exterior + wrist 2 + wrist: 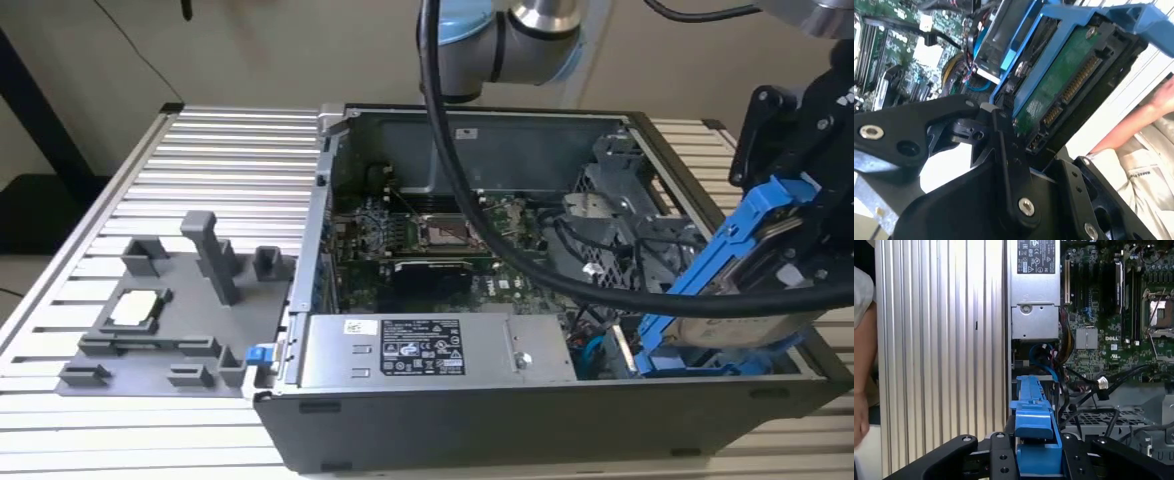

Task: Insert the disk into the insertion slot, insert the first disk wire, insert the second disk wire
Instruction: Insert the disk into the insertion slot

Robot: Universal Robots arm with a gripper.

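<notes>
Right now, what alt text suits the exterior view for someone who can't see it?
A black gripper holds the disk, in its blue carrier, tilted over the corner of an open computer case at the exterior view's right. A grey fixture plate lies on the ribbed table.

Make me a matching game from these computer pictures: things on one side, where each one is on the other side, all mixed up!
Things
1. disk
2. power supply box
3. motherboard
4. grey holder

Places
A. on the ribbed table, outside the computer case
B. flat on the case floor, green
C. tilted in the gripper, over the case
D. inside the case, against its near wall

Pairs: 1-C, 2-D, 3-B, 4-A
</notes>
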